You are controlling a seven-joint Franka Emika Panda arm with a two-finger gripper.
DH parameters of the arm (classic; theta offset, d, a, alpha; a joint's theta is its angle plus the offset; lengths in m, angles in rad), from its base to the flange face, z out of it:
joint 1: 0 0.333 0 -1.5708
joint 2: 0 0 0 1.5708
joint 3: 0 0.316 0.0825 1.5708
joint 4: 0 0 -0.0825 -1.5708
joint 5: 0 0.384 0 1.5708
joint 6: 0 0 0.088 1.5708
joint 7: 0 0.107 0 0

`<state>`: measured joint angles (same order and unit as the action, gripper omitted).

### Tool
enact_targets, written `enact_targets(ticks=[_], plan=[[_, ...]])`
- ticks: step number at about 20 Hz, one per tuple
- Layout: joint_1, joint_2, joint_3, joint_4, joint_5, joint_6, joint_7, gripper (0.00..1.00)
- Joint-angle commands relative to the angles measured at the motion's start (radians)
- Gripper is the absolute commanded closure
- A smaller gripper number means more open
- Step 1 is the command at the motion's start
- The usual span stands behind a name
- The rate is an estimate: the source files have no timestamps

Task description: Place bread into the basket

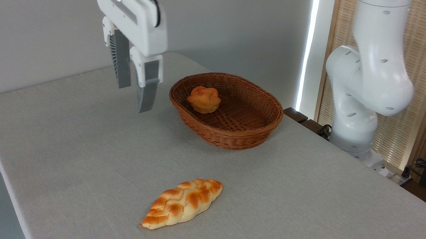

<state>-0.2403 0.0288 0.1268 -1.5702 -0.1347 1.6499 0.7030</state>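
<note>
The bread [204, 99], a small round orange-golden bun with a lobed top, lies inside the basket [235, 139] toward its left side. The basket is an oval of reddish-brown wicker standing on the grey table at centre. My gripper [134, 98] hangs above the table just left of the basket, pointing down. It is open, with nothing between its two grey fingers [148, 89]. There is a clear gap between the fingers and the basket rim.
A long braided golden-and-cream loaf [183, 203] lies on the table [67, 149] toward the front, below the basket. The white arm base [360, 94] stands at the right behind the table. Cables and a slatted wooden panel are at the far right.
</note>
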Motion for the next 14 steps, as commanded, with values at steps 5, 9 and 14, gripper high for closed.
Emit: enact_targets(ticks=[5,9,14], plan=[[0.096,0.048,-0.124,0.067,0.015,-0.048,-0.051,0.0],[0.104,0.039,-0.134,0.065,0.015,-0.048,-0.051,0.0],[0.104,0.023,-0.144,0.044,0.023,-0.021,-0.043,0.0]])
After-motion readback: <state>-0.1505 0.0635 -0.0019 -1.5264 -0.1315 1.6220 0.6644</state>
